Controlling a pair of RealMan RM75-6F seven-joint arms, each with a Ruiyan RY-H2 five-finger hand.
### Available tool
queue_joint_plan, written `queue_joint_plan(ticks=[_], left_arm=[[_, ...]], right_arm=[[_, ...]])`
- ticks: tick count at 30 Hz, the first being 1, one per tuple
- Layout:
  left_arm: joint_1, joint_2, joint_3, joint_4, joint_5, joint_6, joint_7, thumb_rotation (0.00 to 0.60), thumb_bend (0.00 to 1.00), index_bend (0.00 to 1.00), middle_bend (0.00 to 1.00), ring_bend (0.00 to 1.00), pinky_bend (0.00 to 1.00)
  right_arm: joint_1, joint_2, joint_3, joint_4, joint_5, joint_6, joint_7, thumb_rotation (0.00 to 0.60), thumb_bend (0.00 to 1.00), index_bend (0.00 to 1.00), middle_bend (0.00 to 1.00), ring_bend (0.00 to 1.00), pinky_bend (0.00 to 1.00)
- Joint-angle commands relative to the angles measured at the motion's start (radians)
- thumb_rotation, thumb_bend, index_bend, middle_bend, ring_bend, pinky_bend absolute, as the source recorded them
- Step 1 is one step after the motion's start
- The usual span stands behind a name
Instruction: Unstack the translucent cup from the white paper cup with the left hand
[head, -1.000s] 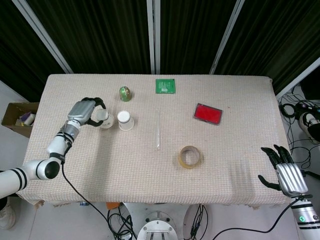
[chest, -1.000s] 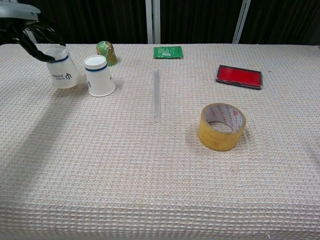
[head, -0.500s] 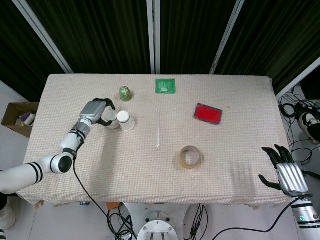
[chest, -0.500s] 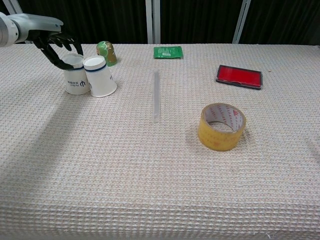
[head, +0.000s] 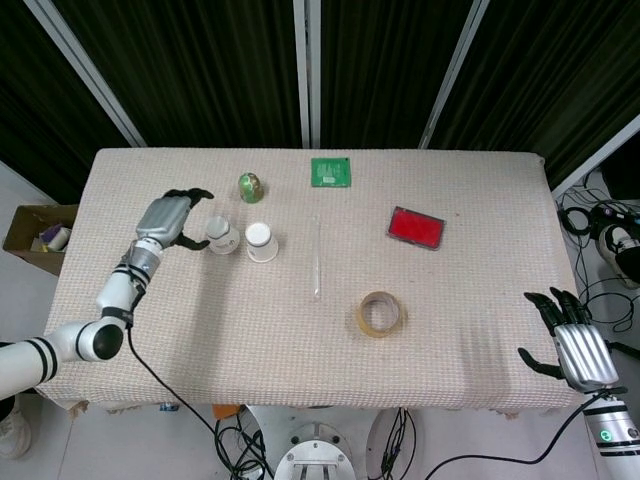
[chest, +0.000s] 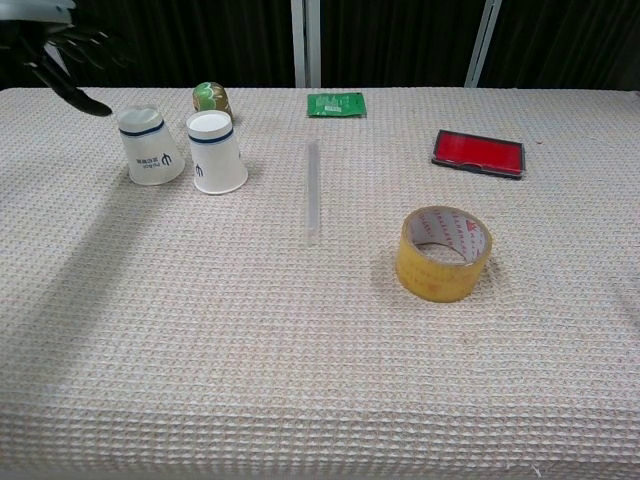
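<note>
The translucent cup stands upside down on the table, left of the white paper cup, which is also upside down. The two cups stand side by side with a small gap between them. My left hand hovers just left of the translucent cup, fingers spread and holding nothing. My right hand hangs beyond the table's near right corner, fingers apart and empty; the chest view does not show it.
A green egg-shaped object stands behind the cups. A clear tube lies mid-table, a tape roll nearer the front, a red case to the right, a green packet at the back. A cardboard box sits off the left edge.
My left hand has let go of the translucent cup and drawn back to the left. The cup now stands free beside the paper cup, which shifted slightly right.
</note>
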Motion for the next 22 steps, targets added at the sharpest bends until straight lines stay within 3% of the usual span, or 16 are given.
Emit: queue_joint_plan(ticks=[1, 7, 15, 22], left_arm=[[0.122, 0.112, 0.026, -0.11, 0.095, 0.134, -0.042, 0.6, 0.2, 0.19, 0.15, 0.14, 0.12], [0.321, 0.201, 0.11, -0.176, 0.212, 0.383, -0.037, 0.6, 0.2, 0.19, 0.15, 0.15, 0.12], [0.617, 0.152, 0.236, -0.163, 0.404, 0.803, 0.027, 0.6, 0.2, 0.23, 0.15, 0.15, 0.12], [0.75, 0.095, 0.293, -0.093, 0.51, 0.911, 0.013, 0.6, 0.2, 0.23, 0.15, 0.15, 0.12]], right_arm=[[-0.001, 0.003, 0.001, -0.001, 0.0, 0.002, 0.0, 0.6, 0.18, 0.13, 0.17, 0.0, 0.07], [-0.001, 0.008, 0.006, -0.001, 0.002, 0.007, 0.002, 0.6, 0.18, 0.13, 0.17, 0.0, 0.07], [0.004, 0.022, 0.015, -0.026, -0.004, 0.015, -0.026, 0.6, 0.18, 0.13, 0.17, 0.0, 0.07], [0.016, 0.016, 0.018, -0.054, -0.005, -0.002, -0.069, 0.6, 0.18, 0.13, 0.17, 0.0, 0.07]])
